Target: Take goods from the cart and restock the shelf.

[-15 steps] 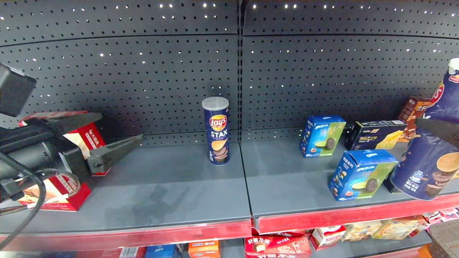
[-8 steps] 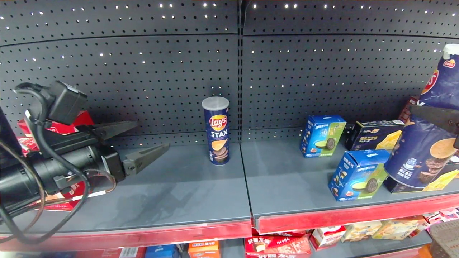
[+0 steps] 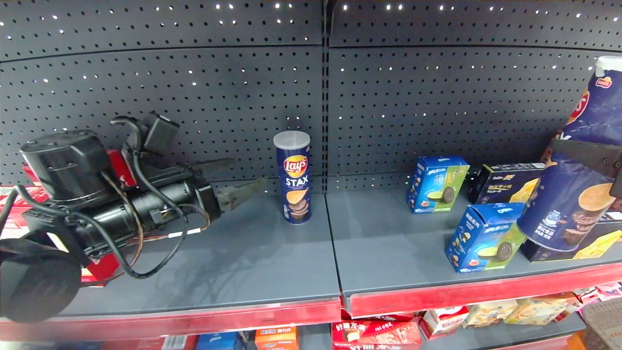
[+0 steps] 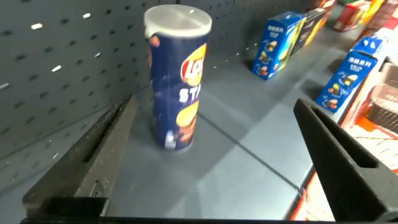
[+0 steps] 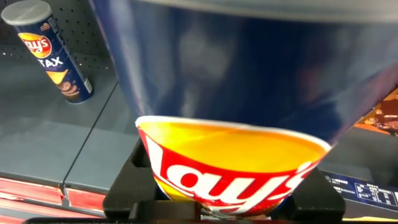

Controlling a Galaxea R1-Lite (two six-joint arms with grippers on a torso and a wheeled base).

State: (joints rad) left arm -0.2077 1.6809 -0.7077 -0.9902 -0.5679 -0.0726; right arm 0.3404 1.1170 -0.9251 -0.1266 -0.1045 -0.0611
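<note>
**Chip can (image 3: 568,214) clamped in the right claw (image 3: 585,154)**

The can is tilted with its lid on, held over the right end of the shelf (image 3: 243,262). The left claw (image 3: 249,171) is spread wide and holds nothing. A second can (image 3: 293,177), upright and lidded, stands just beyond its fingertips. Two closed blue cookie boxes (image 3: 436,184) (image 3: 486,236) sit between the claws, nearer the right one.
</note>
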